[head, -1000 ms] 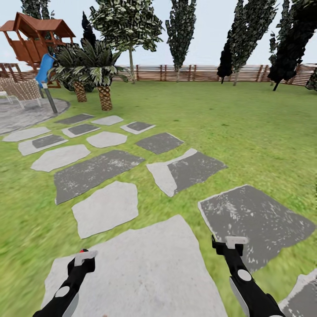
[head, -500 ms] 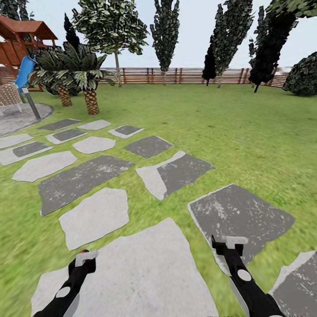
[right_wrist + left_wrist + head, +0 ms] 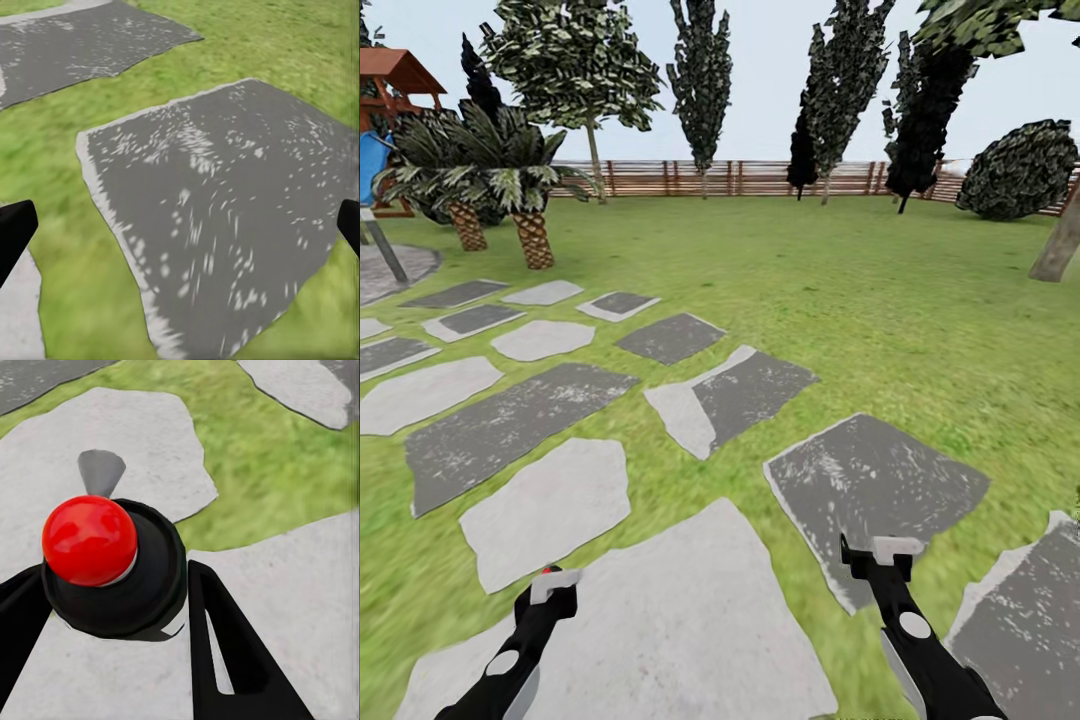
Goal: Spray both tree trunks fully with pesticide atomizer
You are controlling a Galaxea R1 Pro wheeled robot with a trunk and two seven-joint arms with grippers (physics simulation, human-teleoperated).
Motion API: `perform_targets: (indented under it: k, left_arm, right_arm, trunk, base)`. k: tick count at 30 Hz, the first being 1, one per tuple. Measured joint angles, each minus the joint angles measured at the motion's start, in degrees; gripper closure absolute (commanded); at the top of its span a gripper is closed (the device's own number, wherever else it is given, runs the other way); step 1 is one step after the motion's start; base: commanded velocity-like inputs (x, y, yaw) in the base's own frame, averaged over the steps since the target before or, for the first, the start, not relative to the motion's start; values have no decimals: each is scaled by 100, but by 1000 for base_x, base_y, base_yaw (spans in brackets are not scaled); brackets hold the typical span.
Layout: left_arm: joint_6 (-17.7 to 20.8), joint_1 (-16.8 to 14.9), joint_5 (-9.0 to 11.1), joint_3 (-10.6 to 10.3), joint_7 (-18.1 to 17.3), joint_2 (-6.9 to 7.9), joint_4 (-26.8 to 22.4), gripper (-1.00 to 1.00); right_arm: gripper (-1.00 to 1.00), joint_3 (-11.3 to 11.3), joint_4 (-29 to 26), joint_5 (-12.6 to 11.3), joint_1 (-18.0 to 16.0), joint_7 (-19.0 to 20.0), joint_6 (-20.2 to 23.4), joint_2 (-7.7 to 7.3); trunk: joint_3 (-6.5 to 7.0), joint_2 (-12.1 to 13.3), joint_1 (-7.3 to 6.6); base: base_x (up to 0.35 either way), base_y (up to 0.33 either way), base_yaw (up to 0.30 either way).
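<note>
I have the left gripper closed around the sprayer, its red knob and black body sitting between my fingers above a pale paving stone. My right gripper is spread wide and empty over a dark stone and grass. Ahead, the lawn runs to the slatted fence, and a grey-tan tree trunk leans in far on my right.

A grey-tan tree trunk leans in at the head view's right edge, its crown cut off; the playhouse at upper left is cropped too.
</note>
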Motion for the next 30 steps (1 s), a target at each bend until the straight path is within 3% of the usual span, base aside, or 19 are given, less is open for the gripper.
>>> perform_targets:
  k: [30]
  left_arm:
    - [0,0,15,48,8,17,30,100]
  right_arm:
    - [-100,-5,0,-1,0,0,0,-5]
  trunk:
    - [120,0,0]
  base:
    - [0,0,-242]
